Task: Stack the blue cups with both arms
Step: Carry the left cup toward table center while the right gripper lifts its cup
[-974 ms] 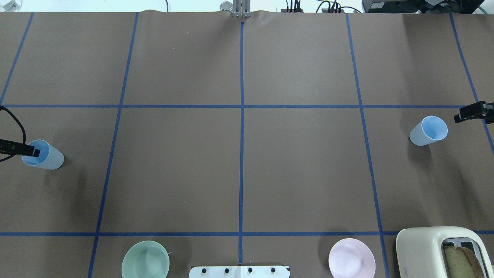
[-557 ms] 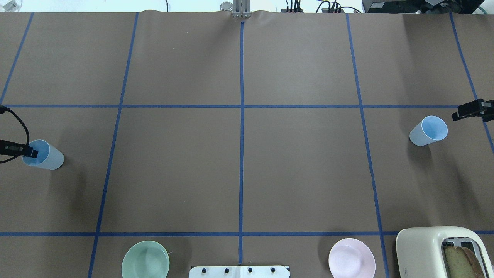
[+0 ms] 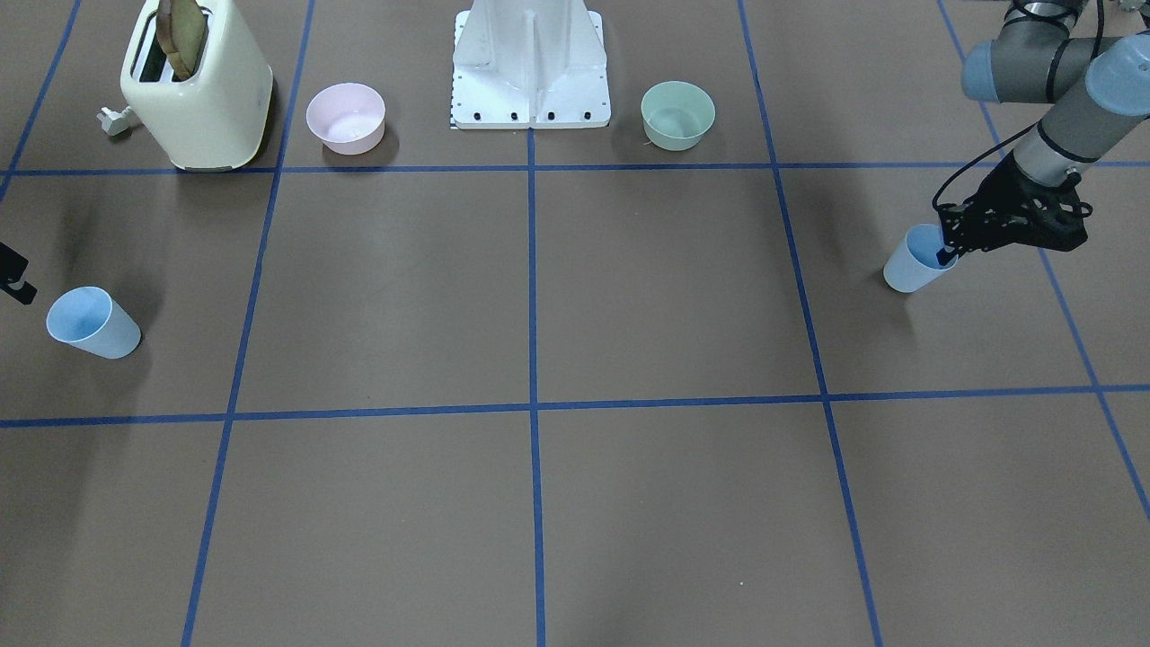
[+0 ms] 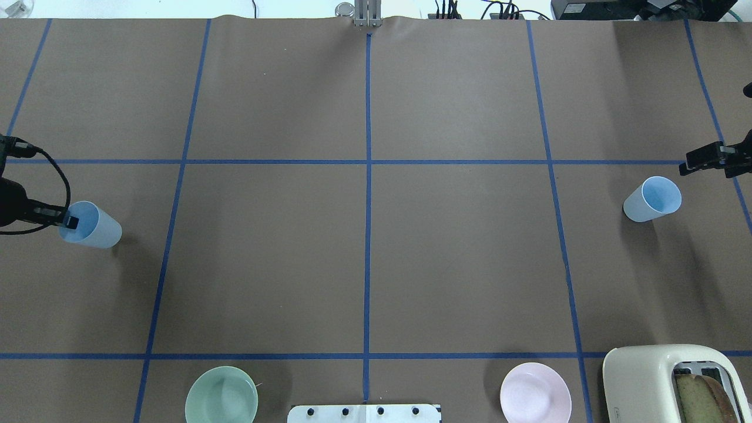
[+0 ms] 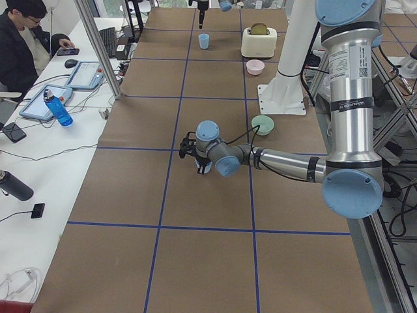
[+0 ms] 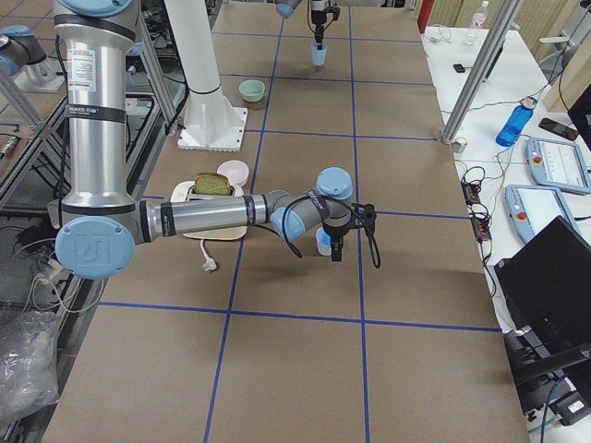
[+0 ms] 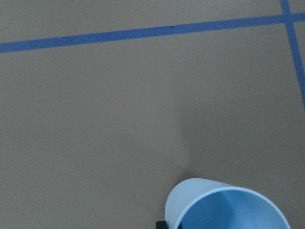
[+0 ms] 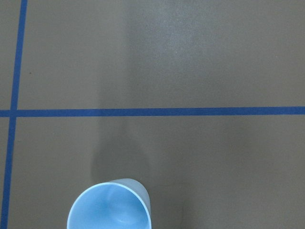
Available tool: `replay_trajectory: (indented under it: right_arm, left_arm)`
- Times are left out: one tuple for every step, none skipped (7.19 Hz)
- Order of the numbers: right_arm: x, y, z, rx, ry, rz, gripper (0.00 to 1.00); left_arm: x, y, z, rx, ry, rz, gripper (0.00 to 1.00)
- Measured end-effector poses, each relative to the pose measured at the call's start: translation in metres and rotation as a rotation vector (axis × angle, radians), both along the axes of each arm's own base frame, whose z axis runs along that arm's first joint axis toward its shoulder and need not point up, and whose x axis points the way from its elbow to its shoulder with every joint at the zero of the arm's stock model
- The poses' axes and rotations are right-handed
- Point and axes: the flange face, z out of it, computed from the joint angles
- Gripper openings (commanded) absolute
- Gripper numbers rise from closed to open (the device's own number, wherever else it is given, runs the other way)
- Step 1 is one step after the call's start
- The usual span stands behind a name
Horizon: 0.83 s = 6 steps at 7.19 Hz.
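Note:
Two pale-blue cups stand far apart on the brown table. My left gripper (image 4: 69,221) is shut on the rim of the left blue cup (image 4: 97,228), one finger inside it; the cup hangs tilted. It also shows in the front view (image 3: 909,267) and in the left wrist view (image 7: 228,210). The right blue cup (image 4: 652,201) stands upright near the right edge and shows low in the right wrist view (image 8: 109,207). My right gripper (image 4: 688,167) hovers just beyond that cup, not touching it, and its fingers are apart.
A cream toaster (image 4: 652,382) with a bread slice stands at the near right, a pink bowl (image 4: 535,392) beside it. A mint-green bowl (image 4: 221,395) is at the near left. The white base column (image 4: 364,413) is between them. Blue tape lines grid the table.
The left gripper has carried its cup toward the table's middle and a little away from the robot. The right gripper has drifted inward and farther from the robot; its cup has not moved.

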Motion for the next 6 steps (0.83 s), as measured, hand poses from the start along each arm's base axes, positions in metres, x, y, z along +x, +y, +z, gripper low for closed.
replay_trajectory:
  right_arm:
    - [-0.006,-0.009,0.006,-0.009,0.005,-0.002,1.00]
    - [-0.011,-0.014,0.009,-0.016,0.006,-0.004,1.00]
    - [-0.016,-0.013,0.010,-0.023,-0.001,0.003,1.00]
    - [-0.024,-0.010,0.008,-0.026,-0.021,0.017,1.00]
    - [-0.032,-0.006,0.005,-0.026,-0.041,0.032,1.00]
    - [-0.040,-0.002,0.005,-0.031,-0.048,0.037,1.00]
  left_arm:
    - [0.003,-0.003,-0.045,-0.019,-0.003,0.008,0.00]
    - [0.008,-0.008,-0.093,-0.038,-0.012,0.010,0.00]
    - [0.014,-0.016,-0.135,-0.059,-0.020,0.006,0.00]
    - [0.021,-0.024,-0.169,-0.082,-0.017,-0.010,0.00]
    - [0.033,-0.030,-0.198,-0.108,-0.005,-0.029,0.00]
    - [0.051,-0.031,-0.225,-0.138,0.007,-0.037,0.00]
